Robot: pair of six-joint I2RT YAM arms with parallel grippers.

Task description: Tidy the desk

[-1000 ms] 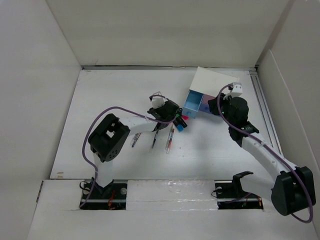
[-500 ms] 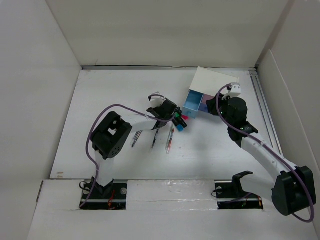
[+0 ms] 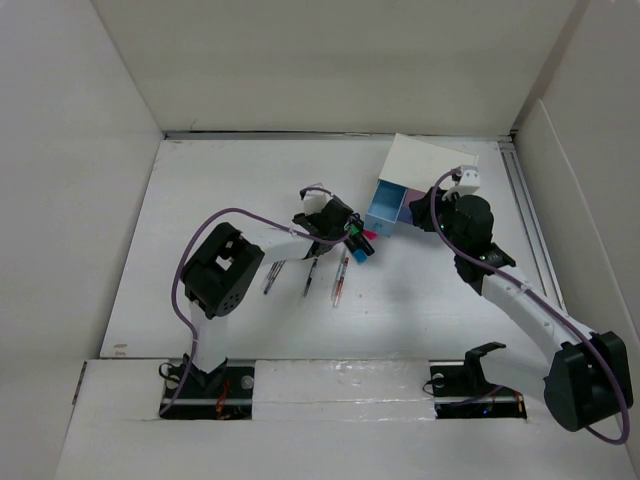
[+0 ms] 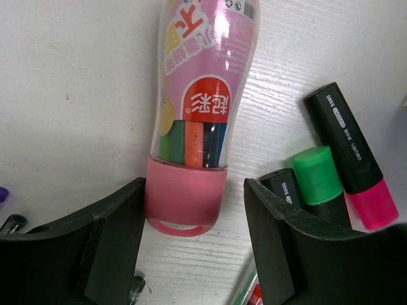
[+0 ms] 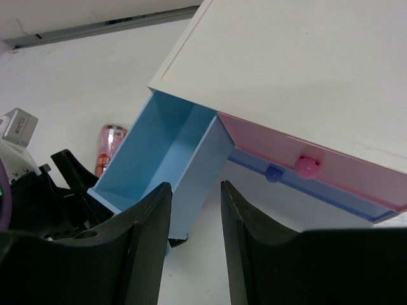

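The desk [image 3: 200, 190] is the big white top filling the whole walled-in space, with both arms bolted at its near edge. Up by the far right corner sits a white box [image 3: 432, 163]. Its blue drawer [image 5: 166, 162] is pulled way out, and the pink drawer [image 5: 299, 162] with a round knob sits next to it.

The right gripper [image 5: 194, 210] hangs just in front of the pink drawer, fingers spread, nothing between them.

The left gripper [image 4: 194, 248] is around the middle of the desk, fingers released and straddling the pink cap of a clear bottle [image 4: 202, 95] of crayons lying flat. The right-hand finger is clear of the cap. The other is so close I can't tell if it touches.

Just beside the bottle are 3 markers, a pink-tipped marker [image 4: 348, 166], a green-tipped marker [image 4: 316, 178] and a blue-tipped marker. 5 pens [image 3: 310, 278] lie toward the near edge.
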